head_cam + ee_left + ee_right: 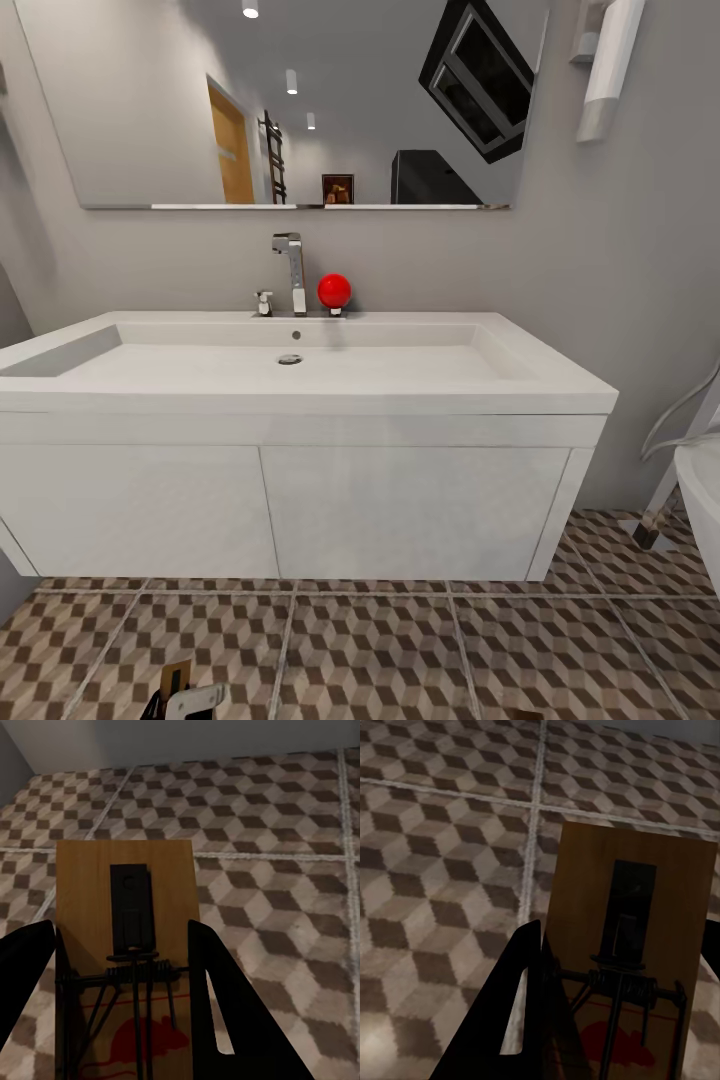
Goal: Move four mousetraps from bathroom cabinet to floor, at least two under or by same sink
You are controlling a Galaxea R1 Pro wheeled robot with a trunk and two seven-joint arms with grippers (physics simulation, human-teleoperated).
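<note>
With each gripper clamped on one mousetrap, left gripper [124,967] on the left mousetrap [124,945] and right gripper [615,982] on the right mousetrap [630,945], above the bathroom floor [400,650] before the bathroom sink [300,385], I judged lowering and release came next.

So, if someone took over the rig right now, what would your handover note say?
Left gripper: shut on a mousetrap, above the bathroom floor.
Right gripper: shut on a second mousetrap, also over tiles.
The robot faces the bathroom sink.
Done: two traps picked up and brought here.
Left: set both down by the sink, then deal with the other two.
</note>
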